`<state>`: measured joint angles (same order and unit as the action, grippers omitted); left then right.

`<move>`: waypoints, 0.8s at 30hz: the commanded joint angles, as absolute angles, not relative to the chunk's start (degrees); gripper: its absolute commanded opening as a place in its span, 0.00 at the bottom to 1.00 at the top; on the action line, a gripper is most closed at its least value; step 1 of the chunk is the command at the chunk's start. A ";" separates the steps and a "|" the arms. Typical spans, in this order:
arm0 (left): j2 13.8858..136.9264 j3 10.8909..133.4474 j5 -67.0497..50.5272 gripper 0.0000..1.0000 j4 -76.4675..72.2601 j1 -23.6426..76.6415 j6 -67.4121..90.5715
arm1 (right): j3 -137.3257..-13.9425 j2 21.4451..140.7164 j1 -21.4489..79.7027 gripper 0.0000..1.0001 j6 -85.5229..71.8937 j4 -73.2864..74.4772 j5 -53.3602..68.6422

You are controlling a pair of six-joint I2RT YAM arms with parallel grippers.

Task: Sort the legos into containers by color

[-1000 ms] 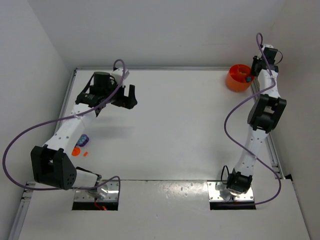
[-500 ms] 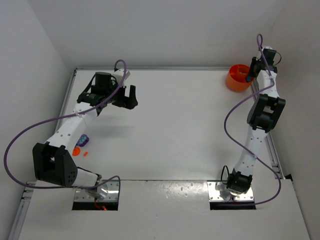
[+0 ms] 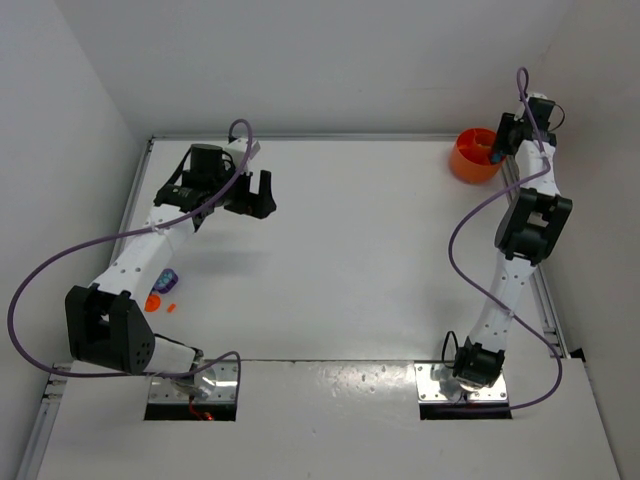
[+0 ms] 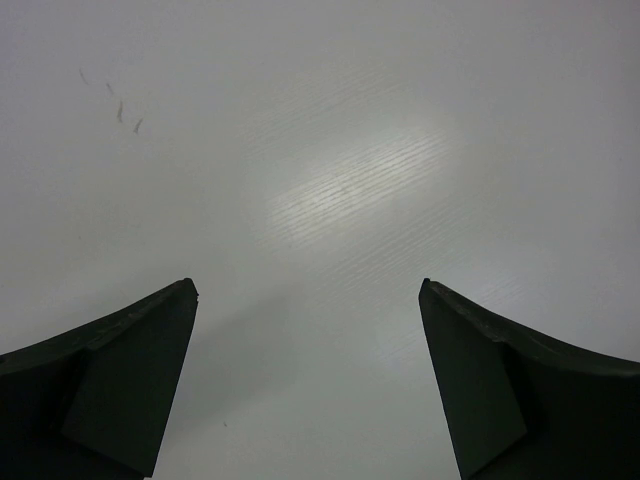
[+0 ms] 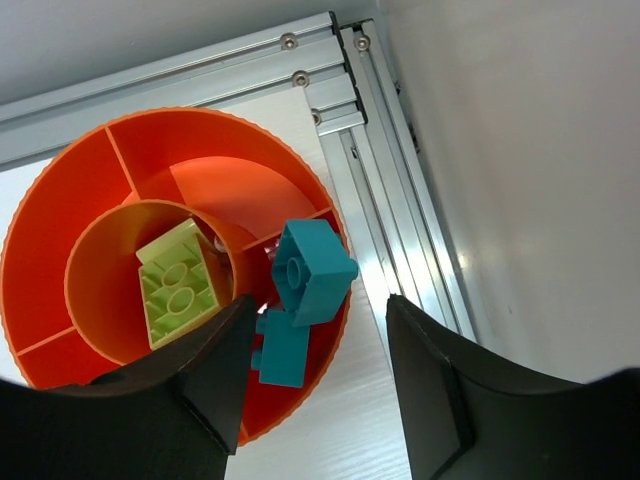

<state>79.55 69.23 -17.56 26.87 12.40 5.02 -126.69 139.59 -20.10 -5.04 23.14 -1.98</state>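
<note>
Cyan lego (image 5: 315,268) loose over orange tub (image 5: 60,200), right tool (image 5: 318,300) parted, clear of it, left tool (image 4: 307,285) wide, empty

R gripper (image 5: 315,305) wider than 1 s ago, bit farther over orange tub (image 5: 60,210), cyan lego (image 5: 312,270) loose.

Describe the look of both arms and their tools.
Both the left arm and right arm have white links with chunky black joint housings, bolted to silver base plates. A purple cable loops loosely along each. The left tool and right tool each have two dark, wedge-shaped fingers.
</note>
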 commanded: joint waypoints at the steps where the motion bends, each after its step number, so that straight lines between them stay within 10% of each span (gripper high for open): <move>1: 78.75 69.52 -17.06 1.00 25.40 12.74 5.54 | -128.77 135.71 -20.21 0.56 -6.15 22.68 0.87; 21: 68.73 68.21 5.88 1.00 38.67 1.68 -6.49 | -86.77 87.82 -17.40 0.74 10.19 26.45 26.25; 24: 67.94 64.70 7.38 0.87 40.86 -3.24 -11.50 | -82.45 82.80 -16.71 0.73 12.39 30.49 33.54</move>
<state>69.71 67.24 2.61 36.73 0.47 -5.10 -86.52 84.86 -17.10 8.43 24.71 23.70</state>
